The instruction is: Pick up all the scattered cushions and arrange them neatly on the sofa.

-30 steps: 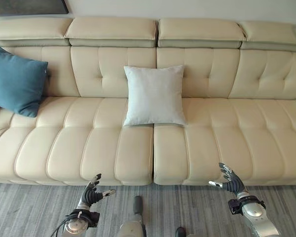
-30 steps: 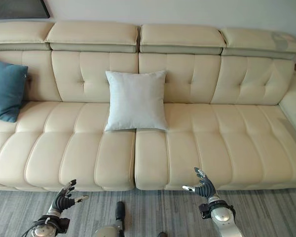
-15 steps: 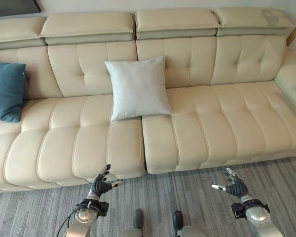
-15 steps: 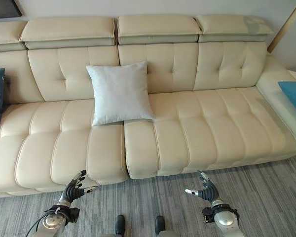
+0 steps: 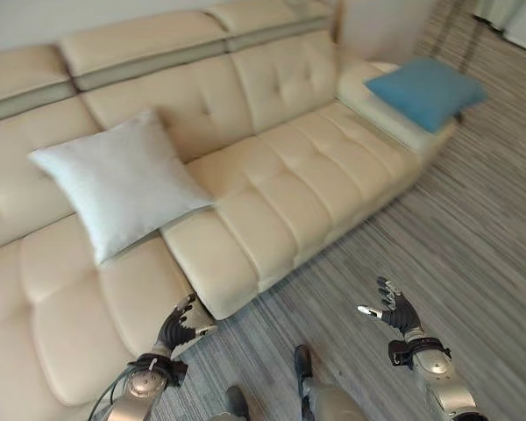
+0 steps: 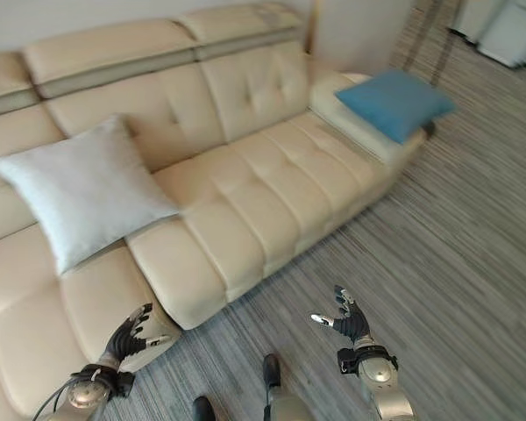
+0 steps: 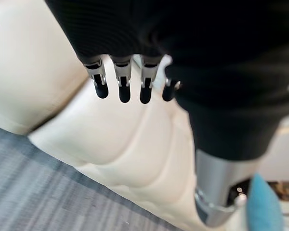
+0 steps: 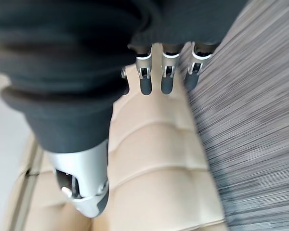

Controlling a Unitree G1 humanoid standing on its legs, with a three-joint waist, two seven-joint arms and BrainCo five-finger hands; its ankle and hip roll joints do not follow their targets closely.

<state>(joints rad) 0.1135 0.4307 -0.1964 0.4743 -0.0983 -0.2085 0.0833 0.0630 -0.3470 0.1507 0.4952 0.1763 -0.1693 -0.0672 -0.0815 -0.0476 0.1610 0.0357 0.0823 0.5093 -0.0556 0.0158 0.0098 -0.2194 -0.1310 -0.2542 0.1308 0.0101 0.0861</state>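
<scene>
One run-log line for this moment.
left hand: open, empty | right hand: open, empty | white cushion: propped on sofa | blue cushion: flat on sofa's end

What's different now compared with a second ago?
The whole robot has turned right, bringing a blue square cushion at the cream leather sofa's far end into view. The white square cushion leans there unmoved; left hand and right hand remain open, empty.

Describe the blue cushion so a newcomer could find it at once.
Follow the cream sofa to its far end by the striped floor. There the blue cushion lies flat on the low end section. Its blue colour and flat pose set it apart from the white cushion propped against the backrest.
</scene>
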